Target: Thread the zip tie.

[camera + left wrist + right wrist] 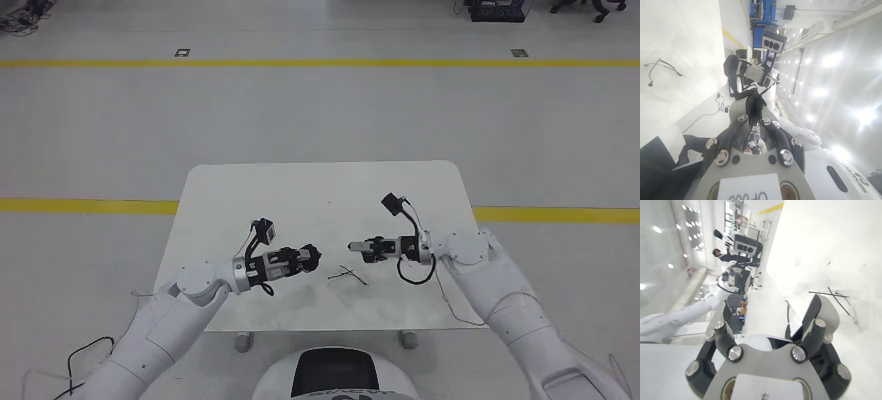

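Observation:
Thin black zip ties (347,273) lie crossed on the white table (320,190), just in front of the gap between the two grippers. They show as zip ties (662,66) in the left wrist view and zip ties (838,296) in the right wrist view. My left gripper (305,255) hovers left of them with its fingers (753,102) pressed together, and I see a bunched black thing between them. My right gripper (353,247) faces it from the right, open and empty, with one finger (815,306) above the table beside the ties.
The table's front edge (300,330) is some way in front of the ties. Floor with yellow lines (320,63) surrounds the table. A cable (450,300) hangs off the right arm.

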Action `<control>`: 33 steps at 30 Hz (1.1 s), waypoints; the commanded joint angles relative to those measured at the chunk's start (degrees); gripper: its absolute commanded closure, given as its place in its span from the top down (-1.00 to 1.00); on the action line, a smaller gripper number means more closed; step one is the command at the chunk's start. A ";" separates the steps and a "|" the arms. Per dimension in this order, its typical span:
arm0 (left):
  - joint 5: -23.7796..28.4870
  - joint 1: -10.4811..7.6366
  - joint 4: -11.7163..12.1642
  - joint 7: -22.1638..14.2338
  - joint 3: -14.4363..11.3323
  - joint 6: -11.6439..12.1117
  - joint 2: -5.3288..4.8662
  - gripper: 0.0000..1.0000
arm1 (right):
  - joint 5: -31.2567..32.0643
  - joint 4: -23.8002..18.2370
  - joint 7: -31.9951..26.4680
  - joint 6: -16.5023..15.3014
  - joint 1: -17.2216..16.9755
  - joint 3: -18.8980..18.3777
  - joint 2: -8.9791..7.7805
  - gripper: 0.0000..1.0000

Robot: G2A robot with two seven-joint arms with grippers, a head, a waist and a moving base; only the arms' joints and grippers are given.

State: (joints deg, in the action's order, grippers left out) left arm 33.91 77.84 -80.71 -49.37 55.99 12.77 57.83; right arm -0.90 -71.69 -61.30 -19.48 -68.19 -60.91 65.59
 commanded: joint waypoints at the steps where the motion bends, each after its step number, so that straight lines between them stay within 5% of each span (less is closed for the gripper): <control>1: -0.12 0.98 -0.93 0.24 0.62 -0.35 -0.27 -1.00 | 5.80 -2.18 1.23 0.00 -0.05 1.08 -0.15 1.00; 13: 0.44 0.00 -0.76 -0.22 -1.10 -0.64 0.21 -1.00 | 11.29 -5.07 3.37 0.01 -0.67 1.94 -0.51 1.00; 23: 0.17 -0.66 -0.16 -0.17 -1.80 -0.70 0.41 -1.00 | 29.12 -8.69 -0.17 0.01 4.19 9.54 -0.12 1.00; 29: -0.30 -0.39 -0.57 0.12 -1.72 -0.83 0.32 -1.00 | 35.85 -7.11 0.22 0.10 6.66 14.73 0.90 1.00; 33: -0.28 -0.29 -0.62 0.18 -1.80 -0.86 0.31 -1.00 | 36.70 -7.02 0.75 0.23 6.79 14.94 0.94 1.00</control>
State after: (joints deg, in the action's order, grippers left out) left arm 33.60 77.55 -81.33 -49.18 54.21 11.89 58.14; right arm 36.03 -78.70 -60.53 -19.29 -61.38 -45.90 66.54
